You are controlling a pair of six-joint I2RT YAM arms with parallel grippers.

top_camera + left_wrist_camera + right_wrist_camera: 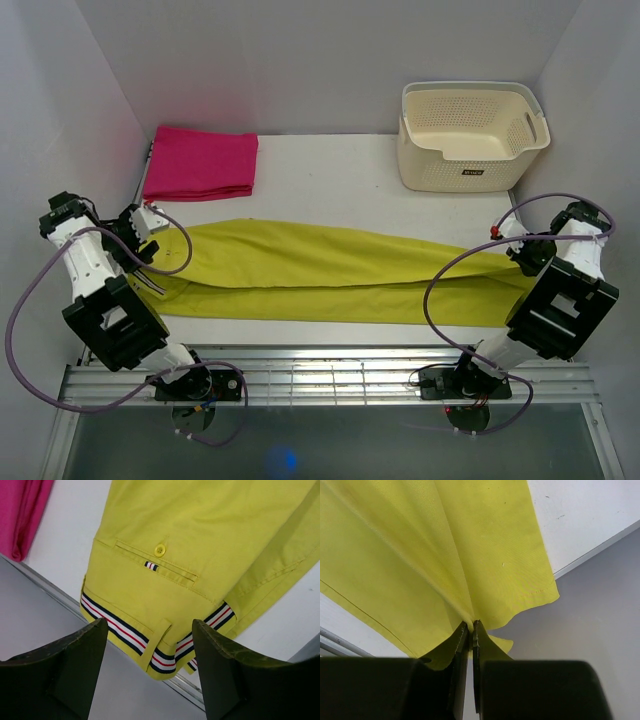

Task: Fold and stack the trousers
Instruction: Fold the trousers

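Although the long lime-yellow fabric trousers (330, 275) lie flat on the white worktop (330, 170), stretched sideways on the near side of the cream perforated plastic basket (470, 140) and running well away to its left, the folding looks barely begun. One leg appears laid over the other lengthwise, so I'd count that as the first fold. No crosswise fold shows, and the garment is at full length. The right gripper (471, 625), on the near side of the basket, is pinched tight on the leg hem (535, 597). The left gripper (150, 624), far to the basket's left, hangs with its jaws spread wide above the striped waistband (125, 625), holding nothing. A folded magenta-pink cloth (200, 165) sits level with the basket, well to its left; I judge that to be the stack. Shortening the trousers and placing them is what remains.
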